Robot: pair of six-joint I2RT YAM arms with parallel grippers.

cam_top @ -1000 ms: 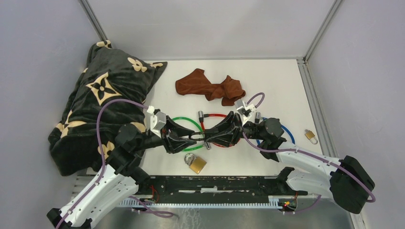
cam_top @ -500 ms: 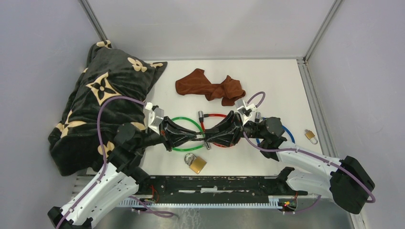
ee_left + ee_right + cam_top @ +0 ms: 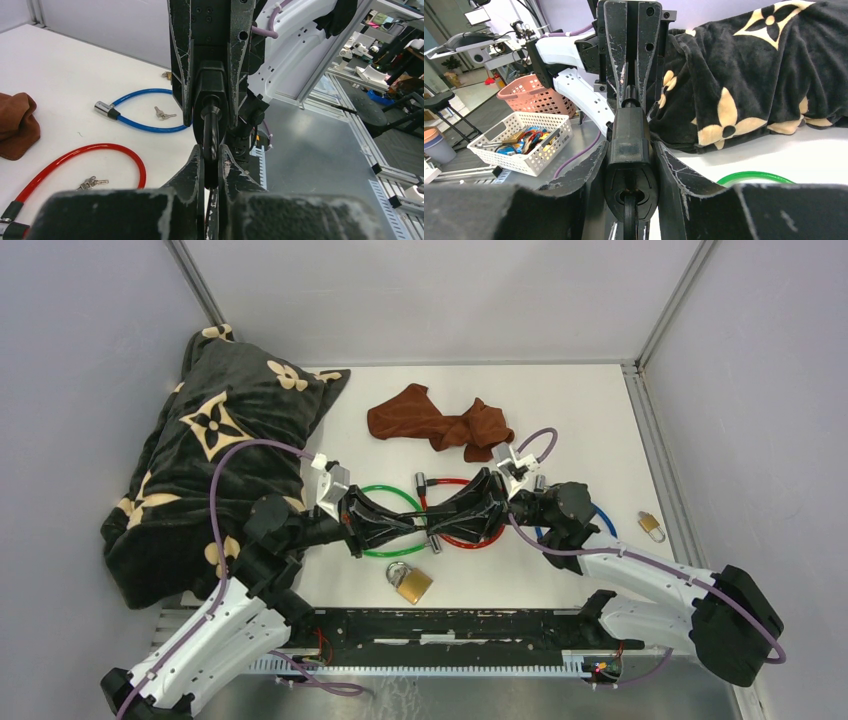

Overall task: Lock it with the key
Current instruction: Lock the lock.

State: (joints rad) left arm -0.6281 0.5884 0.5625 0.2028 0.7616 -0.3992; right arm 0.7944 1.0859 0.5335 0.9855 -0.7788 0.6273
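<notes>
My two grippers meet tip to tip over the middle of the table. My right gripper (image 3: 447,523) is shut on a black lock body (image 3: 630,150), held level above the table; the body also shows in the left wrist view (image 3: 215,85). My left gripper (image 3: 408,527) is shut on a thin dark key (image 3: 211,137) that runs straight into the near end of that body. A thin black cable (image 3: 630,222) comes out of the body's other end. The key's tip is hidden inside the lock.
Under the grippers lie a green cable lock (image 3: 385,490), a red one (image 3: 455,483) and a blue one (image 3: 606,521), with loose keys (image 3: 163,114). A brass padlock (image 3: 411,583) lies in front. A small padlock (image 3: 651,526), a brown cloth (image 3: 440,422) and a black blanket (image 3: 215,440) are around.
My left gripper has closed, in line with the right gripper. The right arm has barely moved.
</notes>
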